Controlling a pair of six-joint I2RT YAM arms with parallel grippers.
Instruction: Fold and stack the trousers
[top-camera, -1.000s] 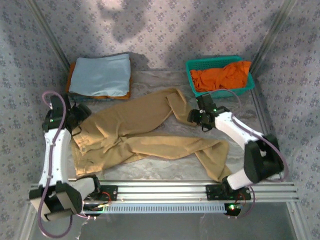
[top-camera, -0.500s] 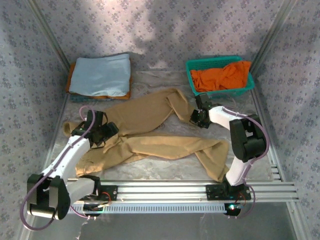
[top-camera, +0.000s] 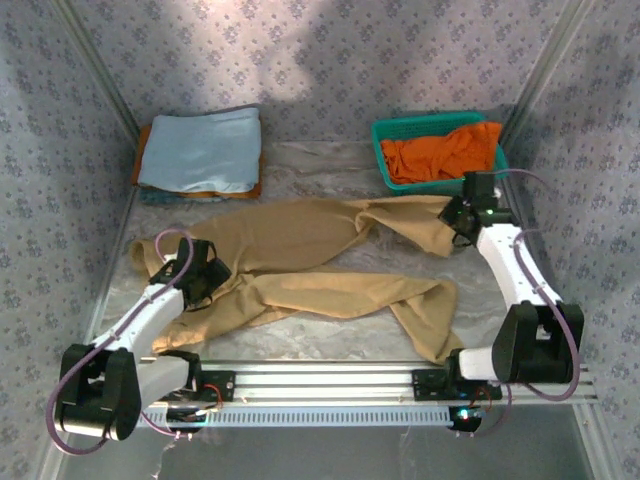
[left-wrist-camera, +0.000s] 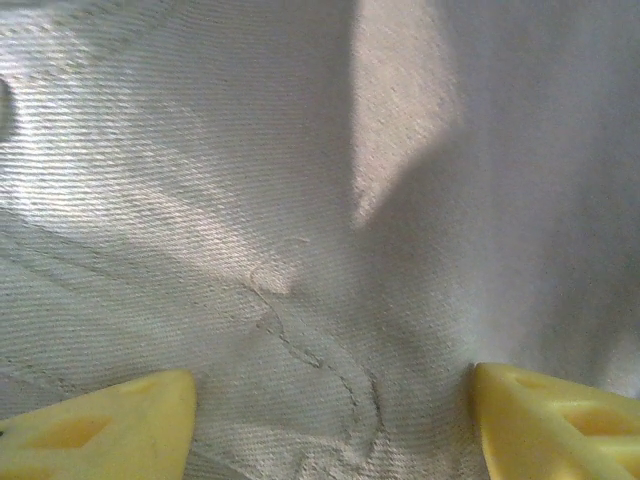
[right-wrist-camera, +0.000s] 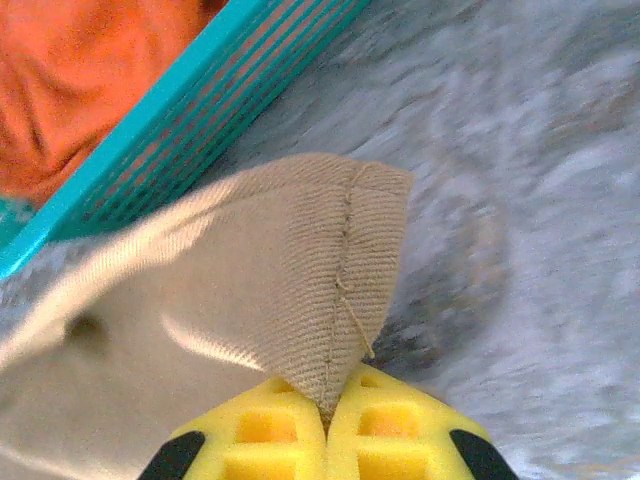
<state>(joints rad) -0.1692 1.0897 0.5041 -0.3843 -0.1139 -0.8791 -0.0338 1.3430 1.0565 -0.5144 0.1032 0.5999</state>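
Tan trousers: I see them spread on the worktop, in front and to the left of the teal basket. One leg reaches up near the basket's front wall.
Right pincer: yellow fingers pinched together on that leg's hem corner, just in front of the basket.
Left pincer: fingers apart over the waist end, well left of the basket. I cannot tell if they touch the cloth.
Orange garment: inside the basket.
Light blue folded cloth: far left of the basket.
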